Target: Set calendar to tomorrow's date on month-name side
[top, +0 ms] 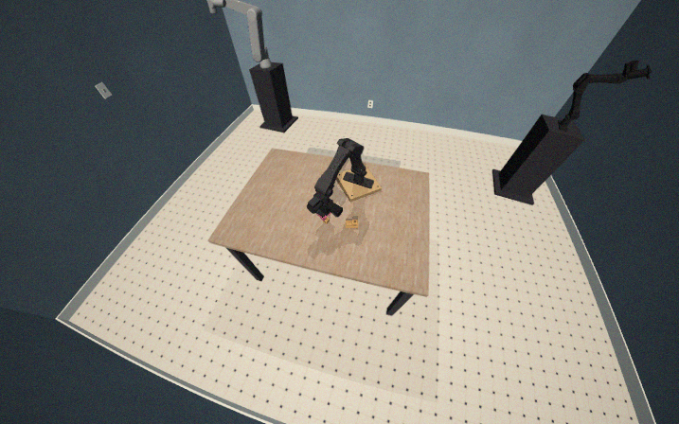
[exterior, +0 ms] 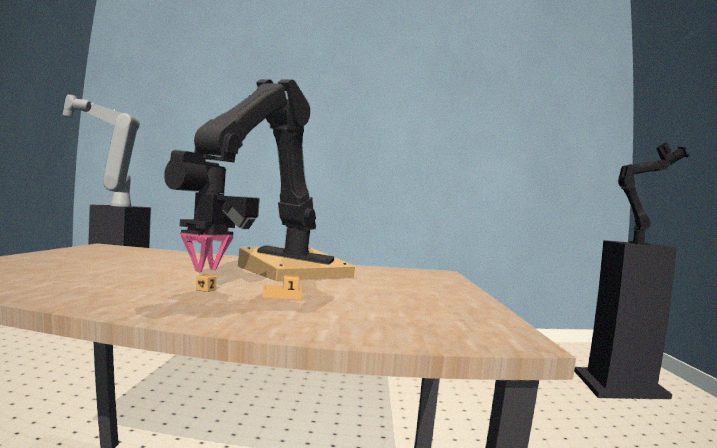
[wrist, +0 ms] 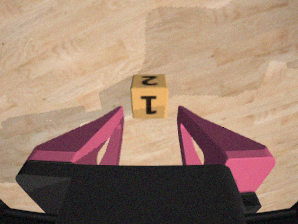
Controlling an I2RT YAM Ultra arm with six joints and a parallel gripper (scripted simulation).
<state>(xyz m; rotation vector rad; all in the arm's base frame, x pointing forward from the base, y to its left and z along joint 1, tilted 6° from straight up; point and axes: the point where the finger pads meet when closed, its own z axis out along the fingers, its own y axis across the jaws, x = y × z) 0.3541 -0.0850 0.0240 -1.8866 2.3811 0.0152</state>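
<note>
From here I see the pink fingers (top: 324, 217) (exterior: 207, 269) standing apart with nothing between them, just above the loose cube (top: 326, 220) (exterior: 205, 282) (wrist: 149, 102) on the counter (top: 289, 184) (exterior: 349, 333) (wrist: 50, 50), so coming down along opposite faces looks like the next move, well to one side of the tray (top: 351, 226) (exterior: 273, 292).

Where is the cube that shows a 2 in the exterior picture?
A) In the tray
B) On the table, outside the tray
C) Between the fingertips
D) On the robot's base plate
B: the cube rests on the table, apart from the tray.
</note>
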